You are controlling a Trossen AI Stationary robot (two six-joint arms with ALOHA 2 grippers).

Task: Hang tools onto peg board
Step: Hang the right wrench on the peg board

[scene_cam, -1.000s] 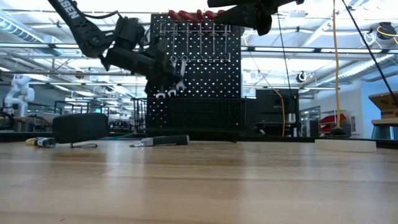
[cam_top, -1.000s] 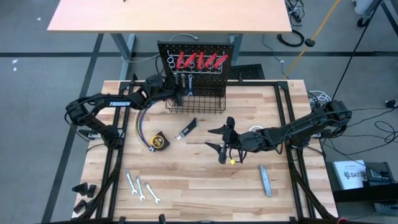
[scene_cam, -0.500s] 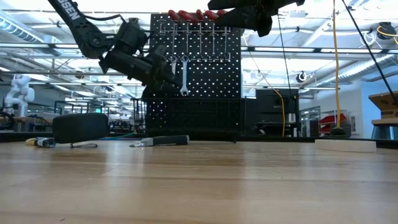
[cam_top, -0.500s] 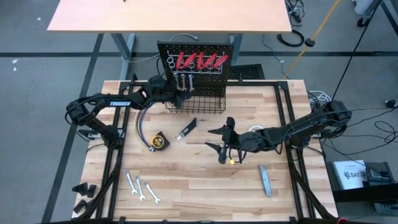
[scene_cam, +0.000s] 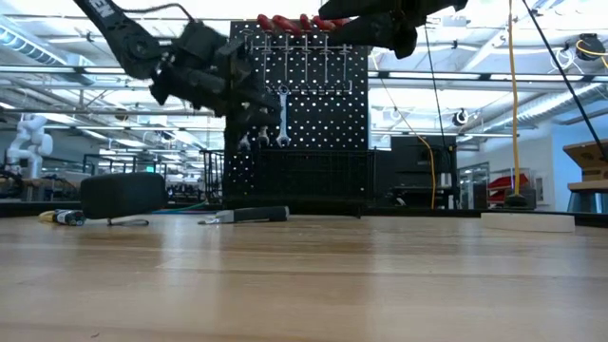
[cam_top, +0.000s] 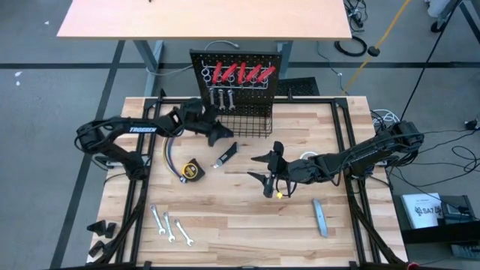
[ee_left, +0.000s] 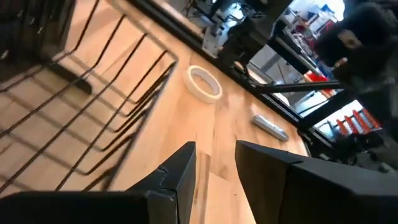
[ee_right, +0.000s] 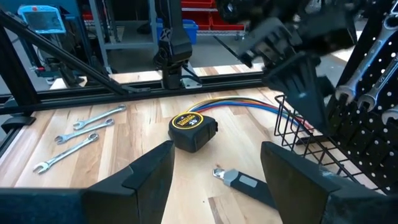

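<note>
With twelve o'clock taken at the peg board (cam_top: 281,82), your left gripper (cam_top: 219,135) hung at about eleven o'clock, just in front of the black wire basket (cam_top: 251,126), its fingers a little apart with nothing between them. The main risk was a snag: the basket was thin, open wire, and a finger swung carelessly past it could have hooked a rung and rocked the upright panel. That could have shaken off the three silver wrenches (cam_top: 219,96) hanging from it, which looked to be held only by their ring ends on slim hooks. The red-handled pieces (cam_top: 240,73) in the shiny ring holders above looked better seated. Your right gripper (cam_top: 270,174) hovered near the table's centre, jaws wide and empty, and any reach by the left arm toward four o'clock risked crossing it. Three loose wrenches (cam_top: 169,226) lay at seven o'clock, flat, thin, smooth steel on the planked wooden table (cam_top: 240,240). They would probably be hard to get under and could slide or pivot in a pinch. The yellow tape measure (cam_top: 193,170) at nine o'clock was blocky and rounded, the black-handled knife (cam_top: 227,154) slim, the grey bar (cam_top: 320,217) at five o'clock a flat strip. The white tape roll (ee_left: 204,83) was a low ring, and the coloured wires (cam_top: 168,154) by the tape measure could tangle a descending finger
</note>
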